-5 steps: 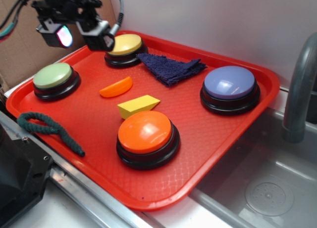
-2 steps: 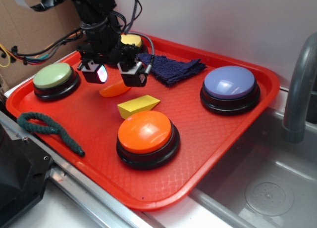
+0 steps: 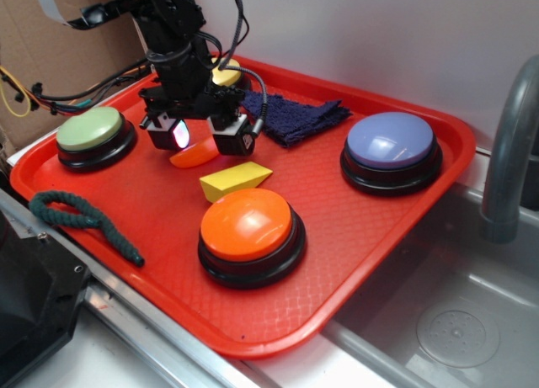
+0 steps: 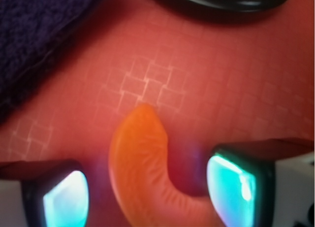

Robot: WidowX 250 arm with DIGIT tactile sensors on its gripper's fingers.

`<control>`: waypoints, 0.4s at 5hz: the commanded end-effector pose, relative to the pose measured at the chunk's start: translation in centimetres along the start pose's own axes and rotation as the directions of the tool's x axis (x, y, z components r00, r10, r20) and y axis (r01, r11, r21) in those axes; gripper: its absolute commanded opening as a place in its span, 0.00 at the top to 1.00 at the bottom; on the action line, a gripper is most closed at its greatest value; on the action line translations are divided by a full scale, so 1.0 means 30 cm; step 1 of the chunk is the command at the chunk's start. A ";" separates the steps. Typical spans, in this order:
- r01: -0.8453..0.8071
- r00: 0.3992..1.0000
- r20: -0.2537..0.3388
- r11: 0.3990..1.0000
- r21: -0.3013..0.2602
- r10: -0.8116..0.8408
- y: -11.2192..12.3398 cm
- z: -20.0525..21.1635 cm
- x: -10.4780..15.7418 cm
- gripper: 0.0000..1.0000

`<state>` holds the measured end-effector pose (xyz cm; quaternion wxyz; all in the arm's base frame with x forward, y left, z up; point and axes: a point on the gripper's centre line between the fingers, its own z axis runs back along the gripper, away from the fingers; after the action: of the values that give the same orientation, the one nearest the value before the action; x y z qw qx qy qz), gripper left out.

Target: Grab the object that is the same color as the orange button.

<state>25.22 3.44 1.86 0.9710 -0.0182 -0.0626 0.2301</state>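
I am looking past the orange button to the orange slice lying on the red tray. I am holding my gripper open astride it; I judge lowering and closing comes next.

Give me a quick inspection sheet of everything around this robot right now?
Surface: red tray beside a sink.
Job's things: orange slice piece flat on tray; orange button nearby.
Clutter: yellow wedge, navy cloth, green rope, green button, lavender button, yellow button.
Pincer: open, straddling the slice, not closed.
Cables: black wires on arm.
Surroundings: faucet, cardboard.
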 end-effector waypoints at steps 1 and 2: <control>0.011 0.999 0.038 0.999 -0.034 -0.009 0.025 0.028 0.036 1.00; 0.010 0.999 0.033 1.000 -0.028 -0.010 0.025 0.023 0.028 1.00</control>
<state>25.30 3.78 1.85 0.9715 -0.0318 -0.0680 0.2248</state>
